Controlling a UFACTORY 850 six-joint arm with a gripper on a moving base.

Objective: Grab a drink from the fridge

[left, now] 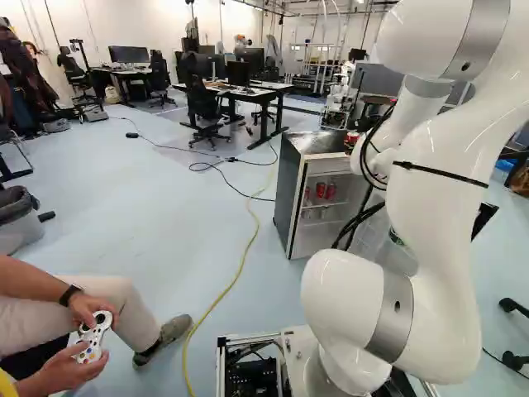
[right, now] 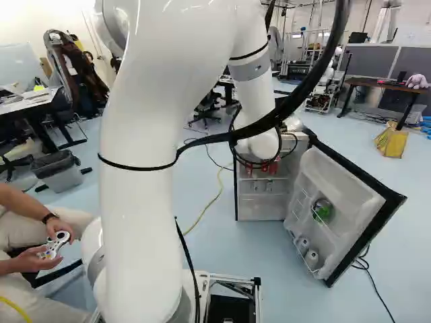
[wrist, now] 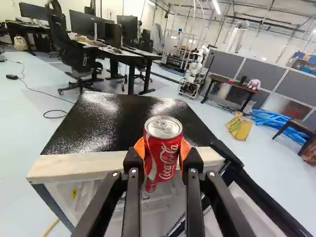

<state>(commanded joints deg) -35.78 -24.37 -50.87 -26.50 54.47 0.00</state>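
Observation:
In the left base view my gripper [left: 353, 143] shows only in part, mostly hidden by the arm, over the front of the small fridge [left: 285, 194]. The wrist view has the gripper [wrist: 163, 157] shut on a red drink can [wrist: 163, 148], an orange pad on either side. The can is upright, in front of the fridge's black top [wrist: 118, 121] and pale front edge. Below, the fridge stands open, its white door [right: 337, 195] swung out to the right. More red cans [left: 321, 190] stand on a shelf inside.
The door racks hold a green item [right: 322, 209] and pale containers [right: 312, 258]. A yellow cable [left: 241, 266] runs along the floor left of the fridge. Desks [left: 256, 93] and an office chair stand beyond. Another robot [wrist: 195, 74] is farther back.

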